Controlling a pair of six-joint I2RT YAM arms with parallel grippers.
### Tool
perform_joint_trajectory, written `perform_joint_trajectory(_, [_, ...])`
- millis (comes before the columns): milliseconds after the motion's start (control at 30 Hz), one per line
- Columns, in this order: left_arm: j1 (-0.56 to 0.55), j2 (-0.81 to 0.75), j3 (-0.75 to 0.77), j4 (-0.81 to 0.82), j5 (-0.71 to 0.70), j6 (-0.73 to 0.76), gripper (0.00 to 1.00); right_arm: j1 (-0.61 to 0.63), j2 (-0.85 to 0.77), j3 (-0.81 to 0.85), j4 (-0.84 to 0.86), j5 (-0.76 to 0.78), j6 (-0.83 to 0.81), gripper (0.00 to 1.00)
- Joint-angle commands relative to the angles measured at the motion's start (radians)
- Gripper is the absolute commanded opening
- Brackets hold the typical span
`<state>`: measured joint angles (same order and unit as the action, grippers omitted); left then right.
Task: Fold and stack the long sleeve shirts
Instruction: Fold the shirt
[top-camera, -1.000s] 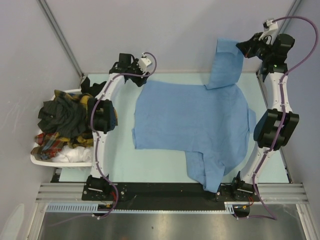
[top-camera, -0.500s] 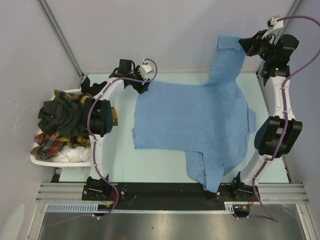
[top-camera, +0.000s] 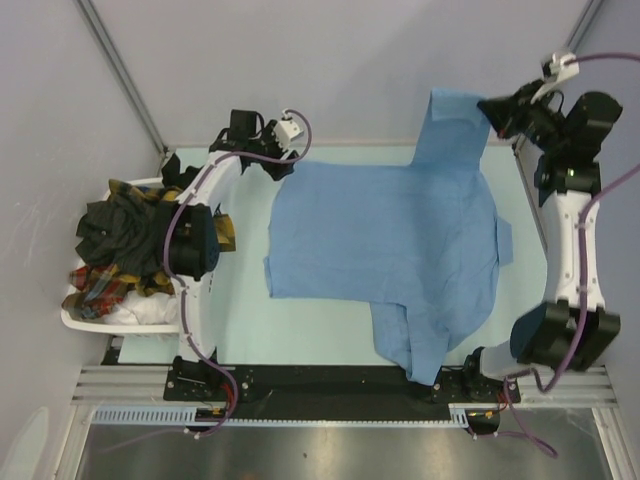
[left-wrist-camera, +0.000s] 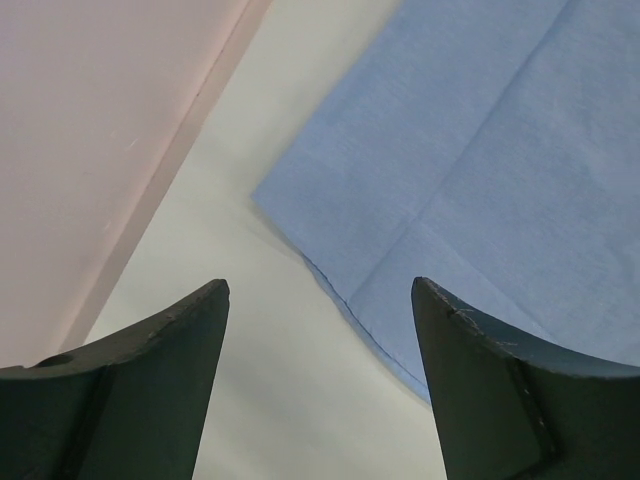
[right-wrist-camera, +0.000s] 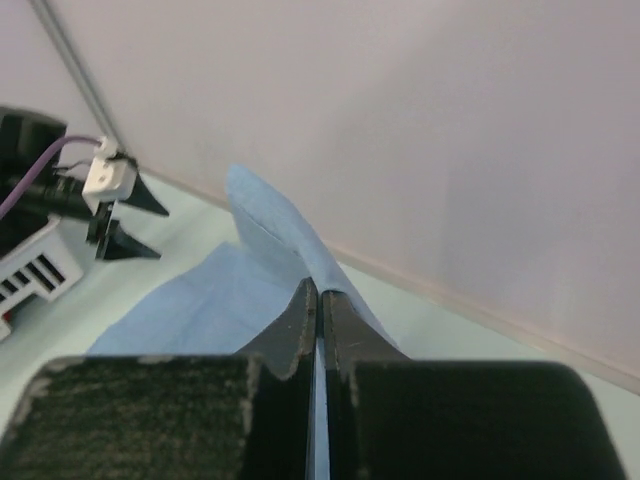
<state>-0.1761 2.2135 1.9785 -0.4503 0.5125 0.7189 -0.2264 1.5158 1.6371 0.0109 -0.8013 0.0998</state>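
A light blue long sleeve shirt (top-camera: 385, 240) lies spread flat on the table. Its far sleeve (top-camera: 450, 130) is lifted up off the table. My right gripper (top-camera: 492, 108) is shut on that sleeve's end; in the right wrist view the blue cloth (right-wrist-camera: 265, 235) runs up into the shut right gripper (right-wrist-camera: 320, 292). My left gripper (top-camera: 283, 166) hovers open at the shirt's far left corner (left-wrist-camera: 300, 200), holding nothing (left-wrist-camera: 320, 290). Several other long sleeve shirts, dark green-black (top-camera: 125, 235), yellow-black plaid (top-camera: 165, 200) and red plaid (top-camera: 100, 285), are heaped at the left.
The heap fills a white slatted basket (top-camera: 120, 320) at the table's left edge, beside the left arm. The back wall (top-camera: 350, 70) stands close behind both grippers. The shirt's near sleeve (top-camera: 415, 345) hangs toward the front rail (top-camera: 330, 385).
The right gripper has risen, drawing the sleeve up taller. The left gripper has edged slightly left and back at the shirt's far corner.
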Motion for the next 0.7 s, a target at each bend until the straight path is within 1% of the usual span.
perform_joint_trajectory(0, [0.004,-0.133,-0.082,-0.031,0.066,0.083,0.79,-0.004,-0.324,-0.166,-0.19,-0.053,-0.199,0.0])
perform_joint_trajectory(67, [0.007,-0.153,-0.124,-0.033,0.073,0.096,0.79,-0.025,-0.414,-0.227,-0.254,-0.042,-0.244,0.0])
perform_joint_trajectory(100, [0.007,-0.161,-0.136,-0.034,0.075,0.108,0.79,-0.034,-0.463,-0.273,-0.312,-0.035,-0.262,0.0])
perform_joint_trajectory(133, [0.007,-0.176,-0.147,-0.036,0.073,0.114,0.79,-0.05,-0.536,-0.292,-0.342,-0.027,-0.291,0.0])
perform_joint_trajectory(167, [0.007,-0.187,-0.17,-0.037,0.075,0.123,0.8,-0.083,-0.578,-0.307,-0.37,-0.018,-0.302,0.0])
perform_joint_trajectory(233, [0.007,-0.211,-0.196,-0.056,0.09,0.174,0.8,-0.126,-0.673,-0.347,-0.462,-0.018,-0.349,0.0])
perform_joint_trajectory(333, [0.007,-0.241,-0.24,-0.09,0.107,0.257,0.81,-0.197,-0.767,-0.394,-0.589,0.008,-0.409,0.0])
perform_joint_trajectory(400, [0.004,-0.25,-0.26,-0.108,0.106,0.301,0.82,-0.226,-0.799,-0.448,-0.638,0.027,-0.42,0.0])
perform_joint_trajectory(500, [0.001,-0.252,-0.273,-0.145,0.104,0.355,0.82,-0.229,-0.816,-0.508,-0.631,0.068,-0.416,0.0])
perform_joint_trajectory(567, [-0.003,-0.239,-0.274,-0.171,0.106,0.375,0.82,-0.229,-0.79,-0.551,-0.612,0.088,-0.408,0.0])
perform_joint_trajectory(600, [-0.006,-0.232,-0.268,-0.182,0.103,0.378,0.8,-0.229,-0.777,-0.565,-0.6,0.097,-0.397,0.0])
perform_joint_trajectory(667, [-0.02,-0.215,-0.239,-0.224,0.097,0.384,0.79,-0.229,-0.722,-0.582,-0.585,0.108,-0.382,0.0])
